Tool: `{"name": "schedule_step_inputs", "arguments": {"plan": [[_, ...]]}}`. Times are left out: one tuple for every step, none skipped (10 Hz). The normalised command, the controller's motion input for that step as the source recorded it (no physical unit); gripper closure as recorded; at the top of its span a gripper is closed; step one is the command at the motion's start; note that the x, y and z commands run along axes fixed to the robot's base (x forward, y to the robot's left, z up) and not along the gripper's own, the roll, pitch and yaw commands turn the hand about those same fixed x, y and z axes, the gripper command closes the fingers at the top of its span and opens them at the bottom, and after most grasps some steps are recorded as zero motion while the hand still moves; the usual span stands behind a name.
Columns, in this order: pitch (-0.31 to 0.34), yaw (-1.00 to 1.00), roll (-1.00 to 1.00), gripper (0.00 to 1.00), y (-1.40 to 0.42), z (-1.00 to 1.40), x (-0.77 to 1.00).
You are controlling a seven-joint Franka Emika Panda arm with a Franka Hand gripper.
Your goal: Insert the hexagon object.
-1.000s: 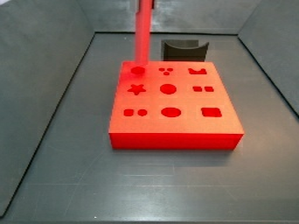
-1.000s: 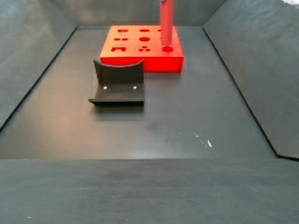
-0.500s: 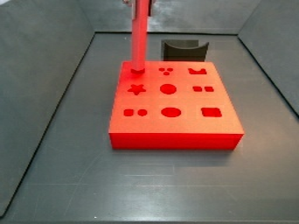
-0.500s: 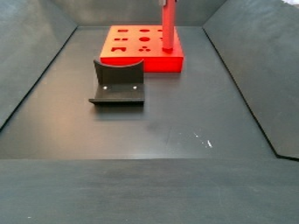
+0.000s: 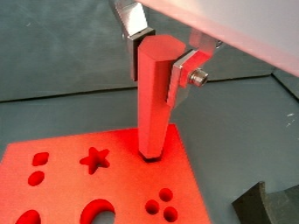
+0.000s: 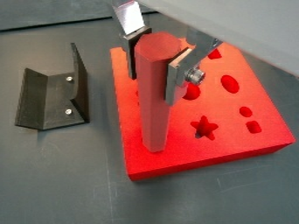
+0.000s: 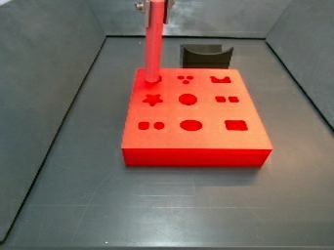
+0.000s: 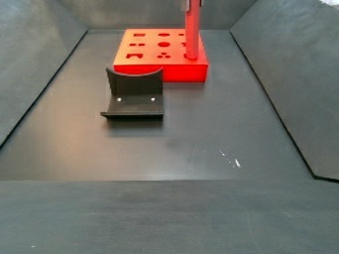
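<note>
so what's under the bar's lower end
The bar, upright in the gripper, meets a corner hole in the red block. The bar covers the hole, hiding its depth.

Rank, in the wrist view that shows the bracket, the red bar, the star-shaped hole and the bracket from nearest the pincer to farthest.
1. Red bar: clamped in the pincer, standing upright.
2. Star-shaped hole: in the red block, beside the bar's foot.
3. Bracket: on the floor, off the block.

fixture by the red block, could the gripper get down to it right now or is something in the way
Probably not as things stand. The gripper is shut on the hexagon object, which stands upright with its lower end at a corner hole of the red block. The fixture itself sits uncovered on the floor beside the block.
</note>
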Motion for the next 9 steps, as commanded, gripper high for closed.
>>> {"name": "schedule_step_inputs", "arguments": {"plan": [[-0.08, 0.03, 0.0, 1.0, 0.0, -0.23, 0.21], [-0.077, 0.04, 0.0, 1.0, 0.01, -0.22, 0.24], [-0.073, 0.0, 0.0, 1.0, 0.0, -0.22, 0.15], [-0.063, 0.0, 0.0, 1.0, 0.0, -0.18, 0.0], [-0.027, 0.0, 0.0, 1.0, 0.0, -0.11, -0.06], [-0.184, 0.0, 0.0, 1.0, 0.0, -0.4, -0.11], [-0.244, 0.0, 0.05, 1.0, 0.0, -0.49, -0.25], [-0.29, 0.0, 0.07, 1.0, 0.0, -0.62, -0.27], [-0.301, 0.0, 0.07, 1.0, -0.02, -0.64, -0.24]]}}
